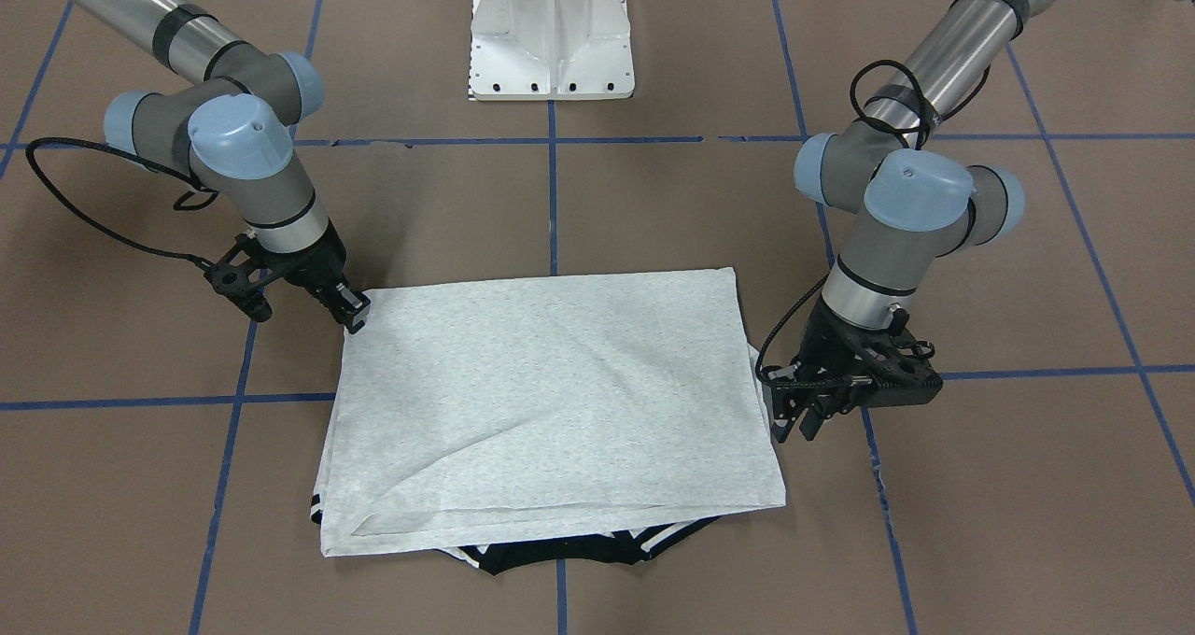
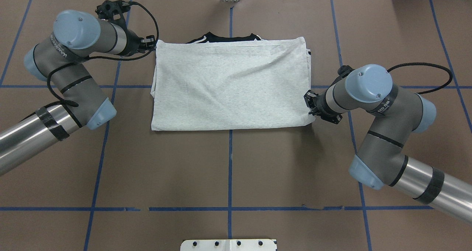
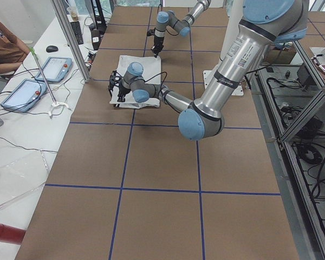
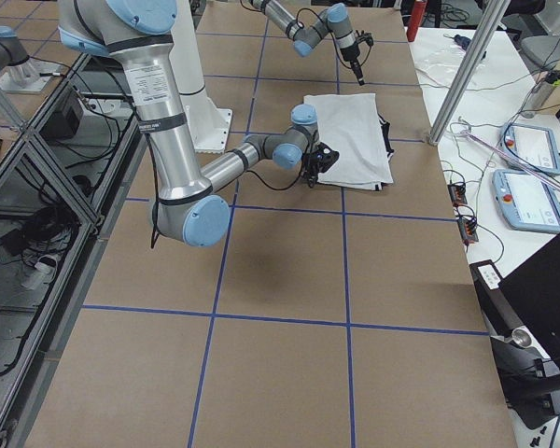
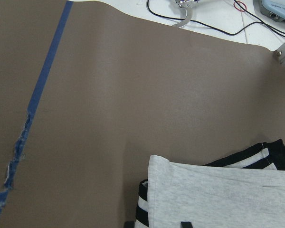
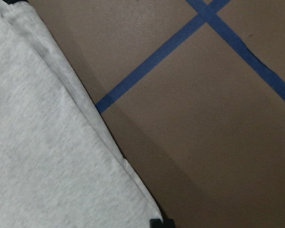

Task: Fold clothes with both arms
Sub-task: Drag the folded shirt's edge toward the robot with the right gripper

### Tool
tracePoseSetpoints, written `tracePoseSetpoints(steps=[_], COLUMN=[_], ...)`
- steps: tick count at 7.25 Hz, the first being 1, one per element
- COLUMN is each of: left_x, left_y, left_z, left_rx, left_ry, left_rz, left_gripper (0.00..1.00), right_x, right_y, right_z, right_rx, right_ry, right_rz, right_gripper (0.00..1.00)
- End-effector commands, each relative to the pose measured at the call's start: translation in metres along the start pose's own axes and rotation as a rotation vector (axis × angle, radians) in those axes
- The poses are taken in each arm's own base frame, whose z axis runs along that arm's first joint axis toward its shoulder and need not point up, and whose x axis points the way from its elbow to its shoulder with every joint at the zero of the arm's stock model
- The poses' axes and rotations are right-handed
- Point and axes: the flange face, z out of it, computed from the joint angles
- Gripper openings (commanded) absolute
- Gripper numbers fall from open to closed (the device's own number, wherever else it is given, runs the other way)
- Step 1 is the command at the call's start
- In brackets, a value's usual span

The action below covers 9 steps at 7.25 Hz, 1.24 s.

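The grey T-shirt (image 1: pixel 551 402) lies folded into a flat rectangle on the brown table, back side up, so the print is hidden. Its black collar (image 1: pixel 551 549) and striped trim stick out at the far edge, also in the overhead view (image 2: pixel 225 38). My left gripper (image 1: pixel 795 430) stands at the shirt's far left corner (image 2: pixel 152 44), jaws a little apart. The left wrist view shows that corner (image 5: pixel 218 194) beyond the fingertips. My right gripper (image 1: pixel 355 319) is shut on the shirt's near right corner (image 2: pixel 309 105). The right wrist view shows the fabric (image 6: pixel 42 142) ending at the tips.
The white pedestal (image 1: pixel 553 37) stands at the robot's side of the table. Blue tape lines (image 2: pixel 230 169) cross the brown surface. The side views show tablets (image 4: pixel 527 149) and cables on a white bench beyond the table's far edge.
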Motion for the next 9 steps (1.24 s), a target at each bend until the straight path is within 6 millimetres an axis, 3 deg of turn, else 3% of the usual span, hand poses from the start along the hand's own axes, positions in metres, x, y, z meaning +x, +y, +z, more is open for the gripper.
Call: tracePoseSetpoints(steps=[1, 3, 5, 6, 7, 8, 9], left_x=[0.006, 0.013, 0.027, 0.033, 0.037, 0.048, 0.061], left_y=[0.001, 0.008, 0.013, 0.022, 0.032, 0.042, 0.080], left_z=[-0.009, -0.021, -0.039, -0.049, -0.063, -0.079, -0.090], left_rx=[0.005, 0.004, -0.009, -0.040, -0.115, -0.159, -0.215], left_ry=[0.018, 0.046, 0.037, 0.059, 0.100, 0.140, 0.171], left_rz=[-0.035, -0.046, -0.057, -0.061, -0.100, -0.147, -0.176], left_gripper=[0.43, 0.44, 0.45, 0.46, 0.46, 0.47, 0.49], right_x=[0.002, 0.025, 0.053, 0.084, 0.107, 0.132, 0.147], right_y=[0.011, 0.039, 0.088, 0.128, 0.166, 0.188, 0.216], right_z=[-0.025, -0.114, -0.148, -0.148, -0.134, -0.134, -0.134], right_rx=[-0.025, -0.060, -0.114, -0.176, -0.260, -0.359, -0.447], right_ry=[-0.032, -0.036, 0.038, 0.109, 0.191, 0.275, 0.337], right_rz=[0.054, 0.082, 0.079, 0.021, -0.031, -0.057, -0.091], right_gripper=[0.00, 0.00, 0.00, 0.00, 0.00, 0.00, 0.00])
